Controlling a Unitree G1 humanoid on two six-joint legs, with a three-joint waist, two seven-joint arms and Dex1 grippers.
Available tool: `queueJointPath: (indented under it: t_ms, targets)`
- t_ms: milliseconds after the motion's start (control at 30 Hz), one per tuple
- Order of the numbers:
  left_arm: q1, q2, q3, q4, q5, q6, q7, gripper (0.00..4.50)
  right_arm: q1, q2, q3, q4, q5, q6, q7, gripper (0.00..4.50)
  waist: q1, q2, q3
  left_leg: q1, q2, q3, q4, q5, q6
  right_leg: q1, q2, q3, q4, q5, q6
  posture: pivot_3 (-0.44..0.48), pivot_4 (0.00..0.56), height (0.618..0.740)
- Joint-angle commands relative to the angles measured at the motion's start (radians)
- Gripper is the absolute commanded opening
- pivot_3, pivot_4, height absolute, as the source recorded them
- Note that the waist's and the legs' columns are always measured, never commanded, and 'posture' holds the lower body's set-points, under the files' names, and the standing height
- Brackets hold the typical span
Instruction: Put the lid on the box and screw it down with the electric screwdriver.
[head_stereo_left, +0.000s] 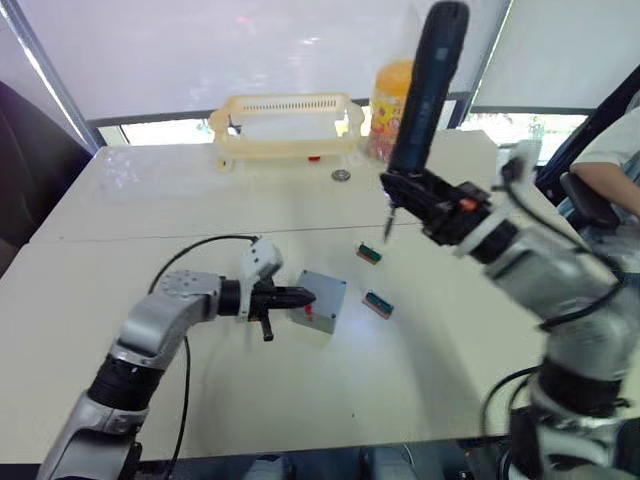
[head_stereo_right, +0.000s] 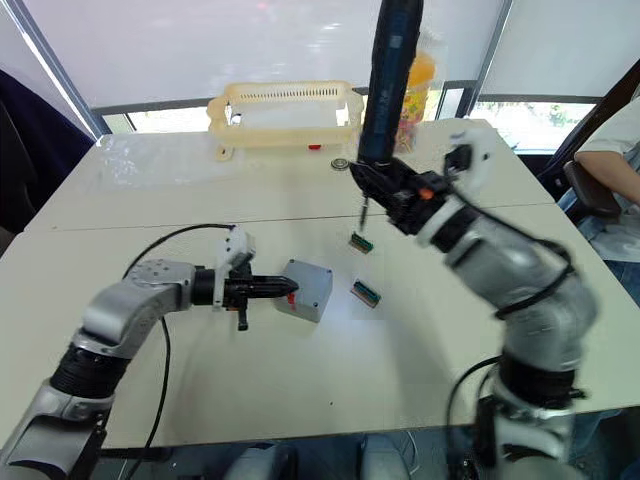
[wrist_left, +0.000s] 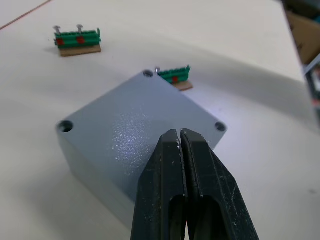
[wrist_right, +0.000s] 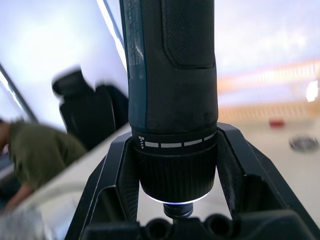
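Left gripper (head_stereo_left: 300, 298), fingers pressed together, tips just above the lid (wrist_left: 130, 130), hiding part of it; the box (head_stereo_left: 322, 300) sits mid-worktop. Right gripper (head_stereo_left: 405, 190), clamped on the electric screwdriver (head_stereo_left: 428, 85), upright above two green terminal blocks (head_stereo_left: 372, 279).

Left gripper (head_stereo_left: 303, 298) hovering over grey box (head_stereo_left: 322, 301) on the counter (head_stereo_left: 120, 250), right gripper (head_stereo_left: 402, 187) holding electric screwdriver (head_stereo_left: 427, 85) upright, cream basket (head_stereo_left: 285, 128) behind
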Motion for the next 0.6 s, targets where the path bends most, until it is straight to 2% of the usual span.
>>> queueJointPath:
  t_ms: [33,133,267,433,600]
  targets:
    - [-0.016,0.061,0.115,-0.158,-0.143,0.121,0.006,0.05,-0.018,-0.234,-0.068,0.159,0.194,0.259,-0.011,1.7,0.001,0.0,0.0,-0.004,0.0,0.0,0.0,0.0,0.0,-0.004,0.0,0.0,0.001,0.0,0.0,0.0,0.15,0.74]
    - [0.017,0.12,0.16,-0.246,-0.193,0.163,0.019,0.05,0.025,-0.43,-0.004,0.293,0.183,0.466,0.005,1.7,0.003,0.0,0.001,-0.007,-0.001,0.003,0.001,-0.001,0.003,-0.006,-0.001,0.0,-0.001,0.0,0.0,0.0,0.15,0.74]
    - [0.092,0.186,0.155,-0.316,-0.193,0.158,0.028,0.05,0.086,-0.568,0.093,0.387,0.133,0.483,0.057,1.7,-0.003,0.001,0.002,-0.007,-0.001,0.006,0.001,-0.004,0.007,-0.006,-0.002,0.001,-0.004,0.0,0.0,0.0,0.15,0.74]
    - [0.219,0.233,0.135,-0.369,-0.158,0.108,0.042,0.05,0.095,-0.61,0.194,0.526,0.044,0.483,0.105,1.7,0.0,0.002,0.003,-0.006,0.0,0.009,0.003,-0.004,0.007,-0.005,-0.001,0.004,-0.004,0.0,0.0,0.0,0.15,0.74]
    - [0.27,0.174,0.128,-0.37,-0.147,0.088,0.13,0.05,0.054,-0.55,0.238,0.602,-0.047,0.483,0.097,1.7,0.003,0.001,0.003,-0.006,-0.001,0.01,0.008,-0.004,0.007,-0.003,-0.001,0.003,-0.003,0.001,-0.002,0.0,0.15,0.74]
